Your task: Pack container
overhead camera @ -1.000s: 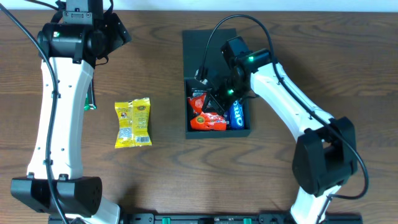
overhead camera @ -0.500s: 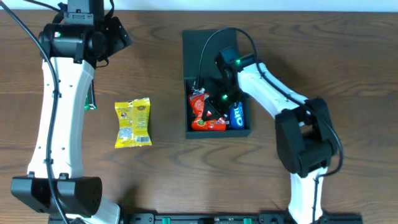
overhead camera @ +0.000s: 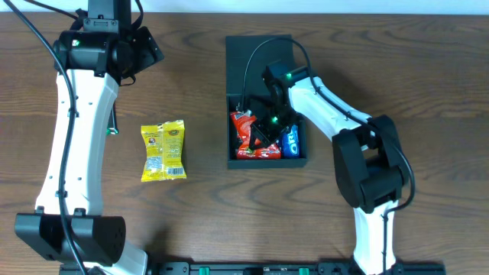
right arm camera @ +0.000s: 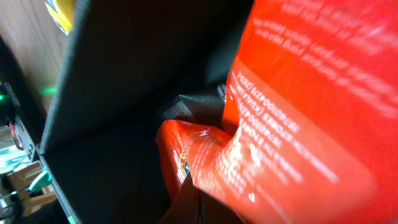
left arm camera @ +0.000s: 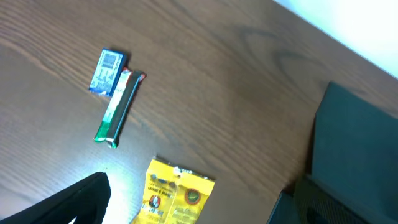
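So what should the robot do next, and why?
Probably lift the shut right claw straight up out of the dark cardboard box. It sits low among the red crinkly snack packets already inside, while the yellow foil snack packet lies outside on the brown wooden table.

Right claw (overhead camera: 260, 136) sits down inside the dark matte cardboard box (overhead camera: 260, 57), crowded close by crinkly red snack packets (overhead camera: 243, 126), barely a gap there! Bare wooden counter (overhead camera: 200, 84) lies open between box and flat yellow packet (overhead camera: 163, 150).
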You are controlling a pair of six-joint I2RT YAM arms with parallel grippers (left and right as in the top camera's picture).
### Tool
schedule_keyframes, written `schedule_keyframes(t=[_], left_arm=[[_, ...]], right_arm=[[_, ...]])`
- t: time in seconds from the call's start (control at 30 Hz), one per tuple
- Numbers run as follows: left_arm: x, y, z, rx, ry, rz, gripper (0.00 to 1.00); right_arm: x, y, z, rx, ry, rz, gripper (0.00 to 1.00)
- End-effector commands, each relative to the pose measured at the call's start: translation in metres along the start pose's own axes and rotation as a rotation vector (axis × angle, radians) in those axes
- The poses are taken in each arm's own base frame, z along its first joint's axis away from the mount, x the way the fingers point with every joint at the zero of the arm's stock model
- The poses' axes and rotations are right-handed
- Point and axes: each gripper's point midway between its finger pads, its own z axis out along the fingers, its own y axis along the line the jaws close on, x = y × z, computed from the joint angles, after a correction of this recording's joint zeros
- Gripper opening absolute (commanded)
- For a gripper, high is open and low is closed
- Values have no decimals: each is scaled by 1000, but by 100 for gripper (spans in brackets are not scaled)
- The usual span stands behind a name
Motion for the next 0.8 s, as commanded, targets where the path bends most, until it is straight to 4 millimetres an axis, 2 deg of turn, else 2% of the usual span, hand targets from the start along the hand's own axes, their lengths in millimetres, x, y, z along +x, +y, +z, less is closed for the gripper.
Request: schedule_keyframes(t=[0.0, 0.1, 0.27, 0.43, 0.77], left_arm=[[0, 1, 5, -7, 4, 20, 95], [-1, 0, 5, -4, -2, 19, 95], [-1, 0, 6, -5, -1, 19, 95], [-1, 0, 6, -4, 0, 19, 95], [-1, 0, 6, -5, 0, 19, 96]], right_arm=[[-21, 19, -38, 57, -99, -121, 1], [-25, 24, -52, 74, -135, -164, 1], [-24, 14, -49, 78, -141, -151, 1], [-18, -9, -36, 150, -100, -116, 1], [-8, -38, 3, 139, -24, -36, 1]])
